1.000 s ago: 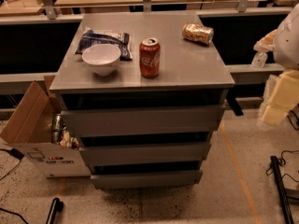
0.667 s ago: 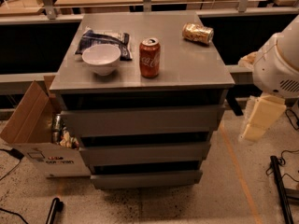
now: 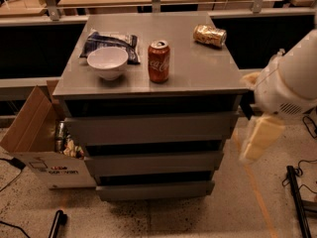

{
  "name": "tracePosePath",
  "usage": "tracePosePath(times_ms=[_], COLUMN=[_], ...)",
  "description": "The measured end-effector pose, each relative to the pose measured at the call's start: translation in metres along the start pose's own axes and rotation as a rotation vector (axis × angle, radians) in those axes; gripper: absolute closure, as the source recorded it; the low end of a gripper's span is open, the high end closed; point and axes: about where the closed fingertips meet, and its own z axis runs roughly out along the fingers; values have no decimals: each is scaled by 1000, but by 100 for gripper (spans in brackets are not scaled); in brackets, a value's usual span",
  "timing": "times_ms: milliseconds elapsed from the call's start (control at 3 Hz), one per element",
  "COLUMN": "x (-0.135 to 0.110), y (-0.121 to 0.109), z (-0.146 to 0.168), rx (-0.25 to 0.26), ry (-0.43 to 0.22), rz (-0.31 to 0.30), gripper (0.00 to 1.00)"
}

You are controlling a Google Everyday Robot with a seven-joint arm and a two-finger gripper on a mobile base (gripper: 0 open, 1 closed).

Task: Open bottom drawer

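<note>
A grey cabinet with three handle-less drawers stands in the middle of the camera view. The bottom drawer [image 3: 156,190] is the lowest, slimmest grey front, just above the floor, and it looks closed. The mid-sized front [image 3: 153,163] and the tallest front [image 3: 148,128] lie above it. My gripper [image 3: 258,139] hangs below the white arm [image 3: 290,81] at the cabinet's right side, level with the upper two drawers. It is above and to the right of the bottom drawer and touches nothing.
On the cabinet top [image 3: 198,71] stand a red cola can [image 3: 159,61] and a white bowl [image 3: 107,62], with a dark snack bag [image 3: 110,41] and a gold can [image 3: 210,35] lying on its side. An open cardboard box [image 3: 39,143] stands left. A black stand [image 3: 298,202] lies right.
My arm has swung left and down from the right edge, bringing the gripper closer to the cabinet's right side. The drawers and the things on top have not moved.
</note>
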Motion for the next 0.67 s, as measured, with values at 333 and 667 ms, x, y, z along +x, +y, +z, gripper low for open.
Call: tracePosePath(times_ms=[333,667], x=[9,13], y=[56,59], z=[134,141], rx=[-158,-153], ry=[-153,-143], rz=[-23,-16], gripper=[0,0])
